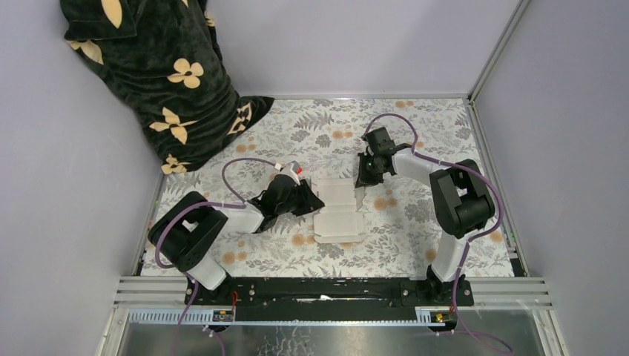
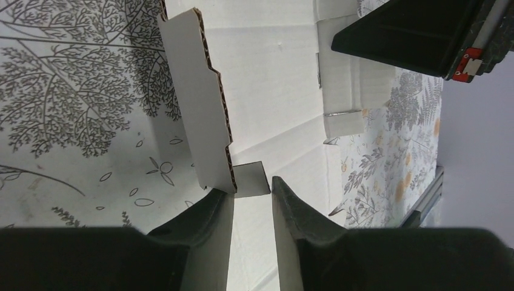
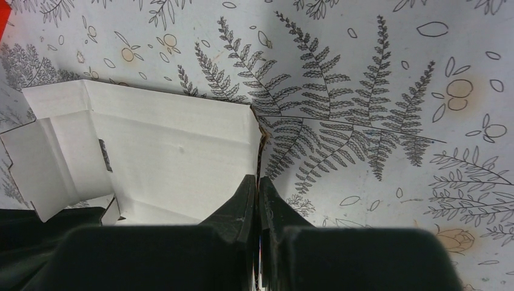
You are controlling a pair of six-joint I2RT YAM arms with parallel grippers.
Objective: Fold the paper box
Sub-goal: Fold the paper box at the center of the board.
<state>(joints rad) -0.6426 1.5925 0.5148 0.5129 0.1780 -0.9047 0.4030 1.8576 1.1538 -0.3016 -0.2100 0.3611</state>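
Observation:
The paper box (image 1: 339, 212) is a white die-cut cardboard sheet lying mostly flat on the fern-patterned table between the two arms. My left gripper (image 1: 309, 199) is at its left edge. In the left wrist view the jaws (image 2: 250, 191) stand apart over the sheet (image 2: 273, 91), and a raised side flap (image 2: 194, 103) stands on edge against the left fingertip (image 2: 218, 203). My right gripper (image 1: 365, 176) is at the sheet's far right corner. In the right wrist view it (image 3: 259, 180) is shut, with the edge of the sheet (image 3: 176, 151) running in between its tips.
A dark blanket with tan flower shapes (image 1: 167, 74) hangs at the back left and reaches onto the table. A metal rail (image 1: 334, 289) runs along the near edge, and grey walls close in both sides. A sliver of red (image 3: 3, 12) shows at one frame corner.

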